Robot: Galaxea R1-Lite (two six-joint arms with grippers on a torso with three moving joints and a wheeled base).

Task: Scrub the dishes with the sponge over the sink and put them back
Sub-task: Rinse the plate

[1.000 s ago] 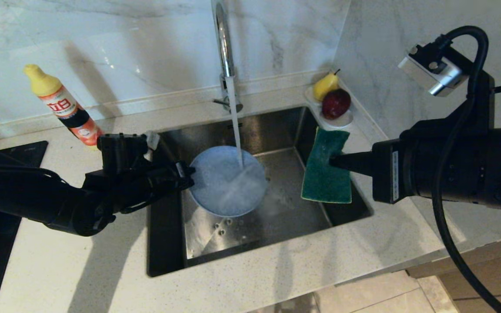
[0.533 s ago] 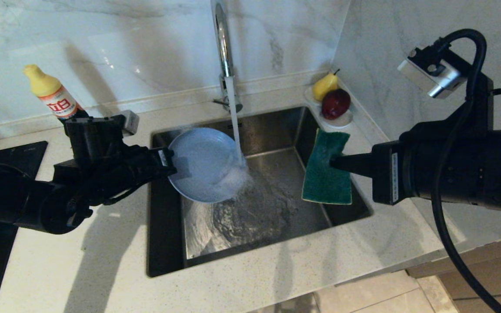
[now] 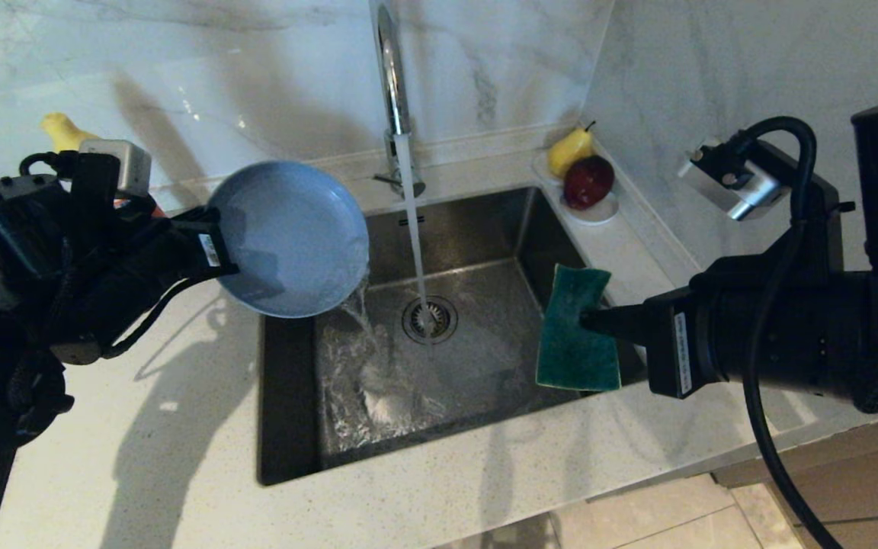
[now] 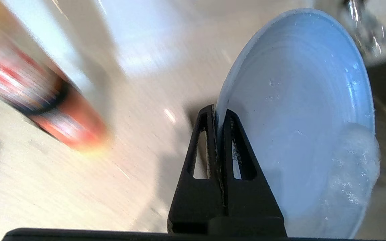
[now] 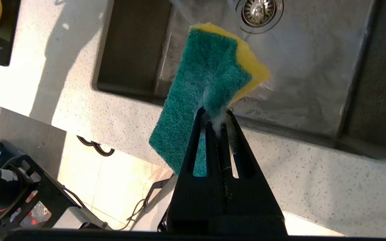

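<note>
Two robot arms reach toward a stainless steel sink (image 3: 485,366) set in a pale speckled counter (image 3: 180,457), and the sink is the landmark for everything that follows. Water runs from the chrome tap (image 3: 392,84) at the sink's back edge, falling straight onto the round drain (image 3: 429,319) in the middle of the basin. The left gripper (image 3: 219,245) has its fingers pinched fully together on the rim of the grey-blue plate (image 3: 290,238), holding it tilted over the sink's back left corner, partly above the counter; water spills off the plate's lower edge into the basin, and the left wrist view shows foam clinging to that low side. The right gripper (image 3: 590,320) has its fingers clamped tight on one edge of the sponge (image 3: 576,329), green face toward the camera, hanging over the sink's right rim. Between plate and sponge the whole middle of the basin lies open. A white dish (image 3: 588,210) with a pear and a red fruit sits on the counter at the sink's back right corner, well apart from the sponge. A detergent bottle (image 4: 42,97) stands on the counter left of the sink, close behind the left arm. A second ago the plate lay low inside the basin under the stream, hiding the drain; it has since been lifted up and to the left, clear of the stream. The sponge has sunk slightly toward the front rim.
</note>
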